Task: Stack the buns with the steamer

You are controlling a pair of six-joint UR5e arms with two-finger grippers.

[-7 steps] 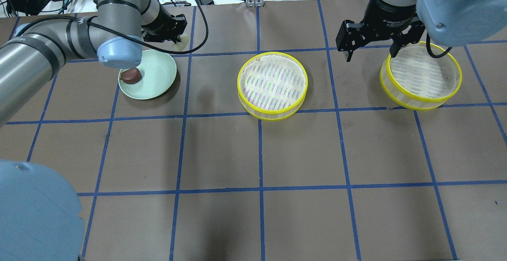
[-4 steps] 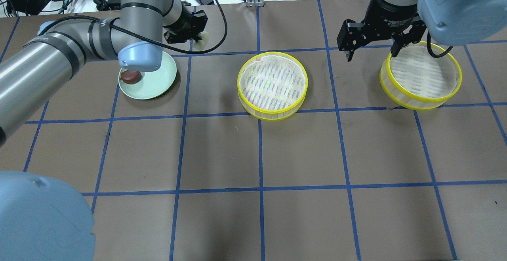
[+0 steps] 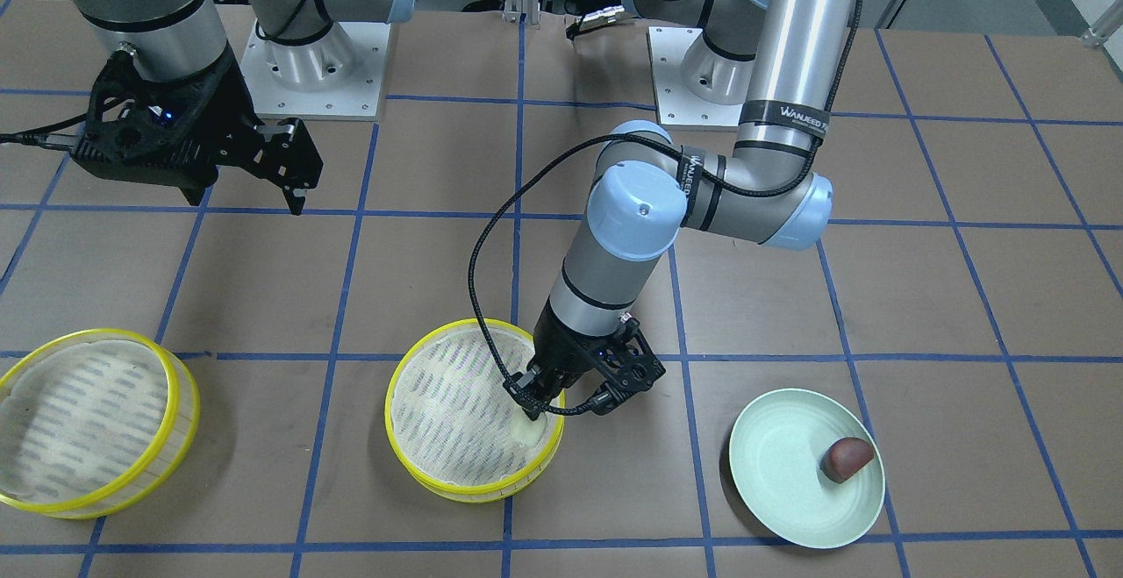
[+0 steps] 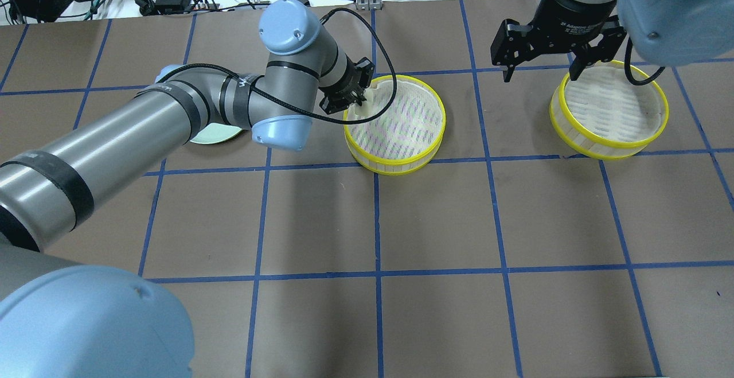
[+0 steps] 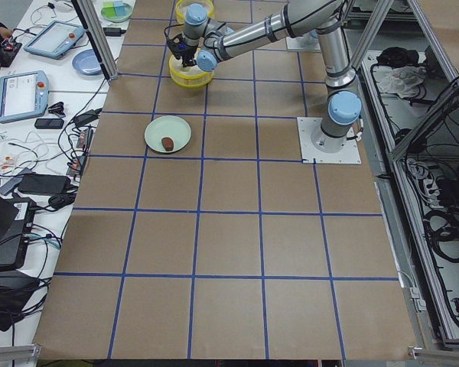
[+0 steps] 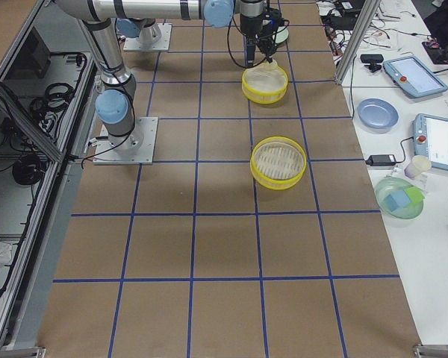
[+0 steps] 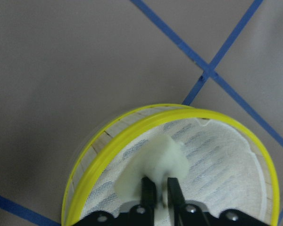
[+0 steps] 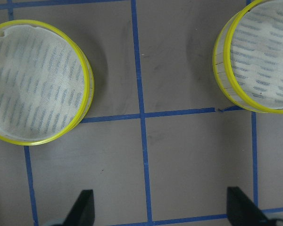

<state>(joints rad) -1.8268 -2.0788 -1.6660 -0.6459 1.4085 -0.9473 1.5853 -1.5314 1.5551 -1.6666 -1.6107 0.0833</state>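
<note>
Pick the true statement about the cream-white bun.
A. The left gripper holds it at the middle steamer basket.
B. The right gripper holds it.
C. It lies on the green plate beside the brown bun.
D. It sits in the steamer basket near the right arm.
A: the left gripper pinches the cream-white bun just inside the rim of the middle steamer basket, while the reddish-brown bun lies alone on the pale green plate.

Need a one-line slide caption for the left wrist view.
Left gripper clamps the cream-white bun just inside the rim of the cloth-lined yellow steamer basket.
</note>
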